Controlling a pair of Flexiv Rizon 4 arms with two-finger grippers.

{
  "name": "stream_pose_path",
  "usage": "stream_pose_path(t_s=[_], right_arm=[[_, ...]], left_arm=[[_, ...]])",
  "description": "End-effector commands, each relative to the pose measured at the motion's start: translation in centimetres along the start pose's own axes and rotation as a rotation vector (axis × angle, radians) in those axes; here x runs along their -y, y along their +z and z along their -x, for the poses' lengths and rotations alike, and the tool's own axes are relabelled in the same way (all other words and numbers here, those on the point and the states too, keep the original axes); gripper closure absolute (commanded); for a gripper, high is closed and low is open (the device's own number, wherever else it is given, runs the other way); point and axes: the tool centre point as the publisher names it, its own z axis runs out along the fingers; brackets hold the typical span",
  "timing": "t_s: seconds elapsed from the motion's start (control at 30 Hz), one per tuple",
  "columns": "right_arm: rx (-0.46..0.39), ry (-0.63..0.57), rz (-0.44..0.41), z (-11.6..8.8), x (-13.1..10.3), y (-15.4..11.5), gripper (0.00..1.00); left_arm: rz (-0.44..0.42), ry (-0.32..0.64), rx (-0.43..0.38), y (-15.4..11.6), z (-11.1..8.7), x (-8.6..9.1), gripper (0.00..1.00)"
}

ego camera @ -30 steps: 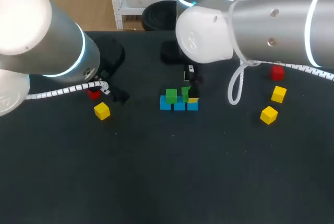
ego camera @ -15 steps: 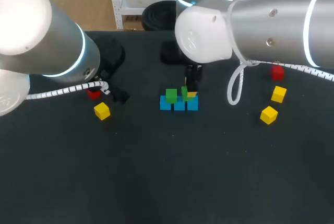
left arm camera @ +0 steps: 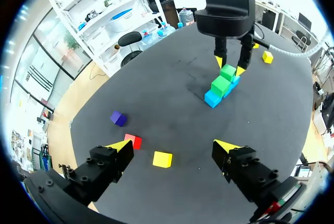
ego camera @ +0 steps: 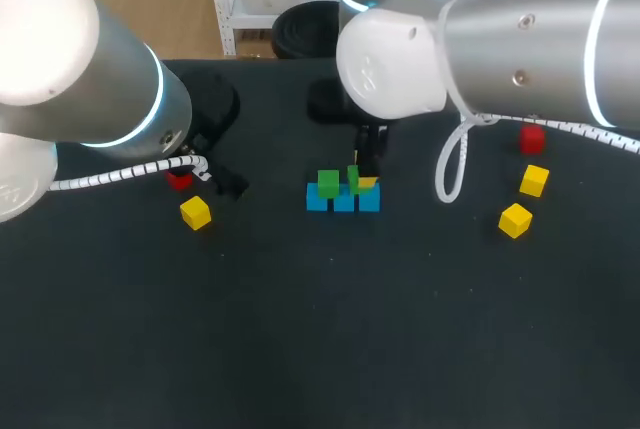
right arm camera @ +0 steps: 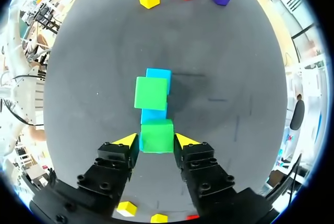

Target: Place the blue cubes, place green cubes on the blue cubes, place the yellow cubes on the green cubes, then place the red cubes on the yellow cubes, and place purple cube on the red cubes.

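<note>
The right arm (ego camera: pixel 500 39) is stretched over the middle of the worktop (ego camera: pixel 300 329); the left arm (ego camera: pixel 70 69) is held at its own side. Three blue cubes (ego camera: pixel 343 201) in a row, two green, three yellow cubes (ego camera: pixel 515 220), two red cubes (ego camera: pixel 531 137) and one purple cube (left arm camera: pixel 118 118) are counted. The right end effector (right arm camera: pixel 156 141) is closed on a green cube (left arm camera: pixel 227 71) atop the blue row, beside the other green cube (right arm camera: pixel 151 92); the left end effector (left arm camera: pixel 173 146) is spread wide, empty

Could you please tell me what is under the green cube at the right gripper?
The row of blue cubes lies under that green cube; blue shows past its edges. It covers the rest, so I cannot tell whether it rests on one blue cube or two.
</note>
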Motion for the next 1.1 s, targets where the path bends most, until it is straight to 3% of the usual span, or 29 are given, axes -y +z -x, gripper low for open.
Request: stream_pose_path(t_s=[0.03,0.13,0.27,1.1], right_arm=[[0.005,0.005,-0.004,-0.19,-0.48,-0.06,0.59],[0.006,0.008,-0.003,-0.25,-0.61,0.03,0.63],[0.01,0.012,-0.003,-0.27,-0.63,0.1,0.8],[0.008,0.016,-0.007,-0.54,-0.72,0.2,0.74]], left_arm=[[-0.002,0.001,0.002,0.01,-0.04,-0.06,0.0],[-0.002,0.001,0.002,0.01,-0.04,-0.06,0.0],[-0.002,0.001,0.002,0.01,-0.04,-0.06,0.0],[-0.002,0.001,0.002,0.01,-0.04,-0.06,0.0]])
